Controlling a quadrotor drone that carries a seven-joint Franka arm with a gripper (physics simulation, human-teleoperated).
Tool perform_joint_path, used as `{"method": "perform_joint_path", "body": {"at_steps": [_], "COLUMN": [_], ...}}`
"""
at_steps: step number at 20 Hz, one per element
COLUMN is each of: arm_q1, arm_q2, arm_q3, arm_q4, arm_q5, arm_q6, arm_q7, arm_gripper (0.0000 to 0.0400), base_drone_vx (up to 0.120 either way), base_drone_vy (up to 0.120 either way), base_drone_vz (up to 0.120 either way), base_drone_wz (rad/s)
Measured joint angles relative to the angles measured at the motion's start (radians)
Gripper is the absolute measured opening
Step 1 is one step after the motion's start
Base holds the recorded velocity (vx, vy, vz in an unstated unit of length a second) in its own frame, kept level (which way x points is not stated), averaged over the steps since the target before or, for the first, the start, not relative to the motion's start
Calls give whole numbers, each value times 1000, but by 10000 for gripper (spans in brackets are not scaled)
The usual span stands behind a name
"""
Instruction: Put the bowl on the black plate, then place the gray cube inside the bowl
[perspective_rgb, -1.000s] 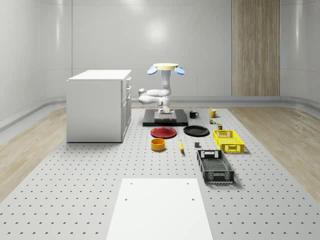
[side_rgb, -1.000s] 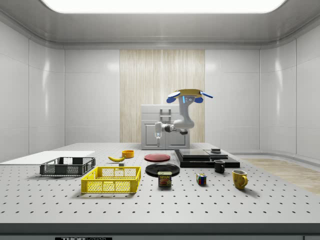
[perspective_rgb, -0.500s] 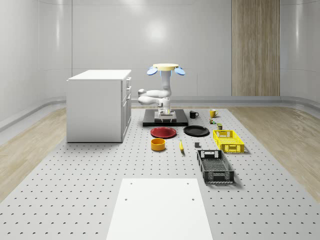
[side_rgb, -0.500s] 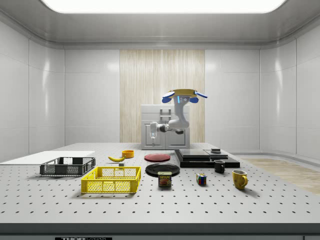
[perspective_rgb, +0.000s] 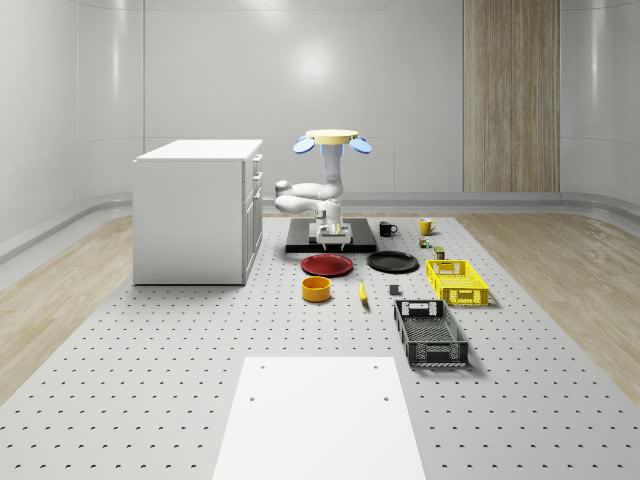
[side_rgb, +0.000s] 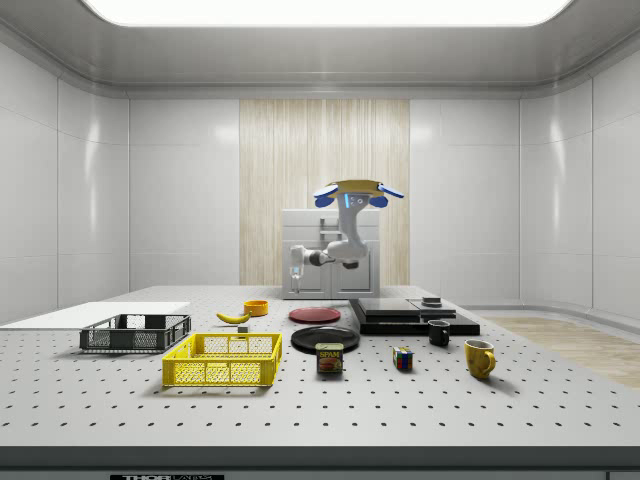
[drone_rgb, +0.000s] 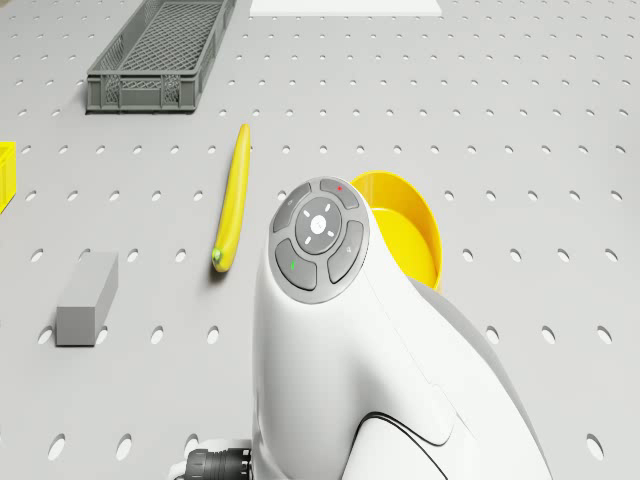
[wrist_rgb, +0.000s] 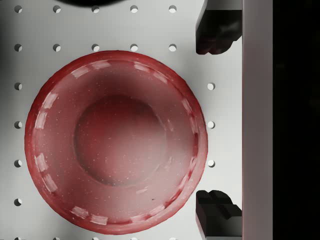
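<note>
**Nothing placed yet: bowl not on black plate, cube not in bowl**

Status: both steps open. The yellow bowl (perspective_rgb: 316, 289) sat on the worktop (perspective_rgb: 150, 350), on the camera side of the black plate (perspective_rgb: 392, 262) and off to the whole-scene view's left of it, well apart, nothing inside. The gray cube (perspective_rgb: 394, 291) lay on the worktop near the black plate, on its camera side, w/ a banana (drone_rgb: 232, 200) between cube and bowl. The black plate was bare.

The drone (perspective_rgb: 332, 137) hovered high, to the whole-scene view's left of the black plate and a bit behind it, w/ the arm folded under it. The gripper (wrist_rgb: 216, 122) pointed down over a red plate (wrist_rgb: 115, 135) lying just beside the black plate. The fingers (wrist_rgb: 215, 37) were spread wide and held nothing.

Judgement: approx. at the start, i.e. reach phase. Left to do: get to the bowl and grasp it, carry it to the black plate, release, then fetch the cube and drop it in the bowl.
</note>
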Motion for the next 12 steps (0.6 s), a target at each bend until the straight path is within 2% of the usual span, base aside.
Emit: {"method": "perform_joint_path", "body": {"at_steps": [2,12], "arm_q1": [-1,-4], "arm_q2": [-3,-19], "arm_q3": [1,3], "arm_q4": [0,1], "arm_q5": [1,8], "arm_q6": [3,18], "arm_q7": [1,3], "arm_gripper": [400,400], "base_drone_vx": [120,120], "base_drone_vy": [0,0], "base_drone_vz": [-120,0], "base_drone_wz": [0,0]}}
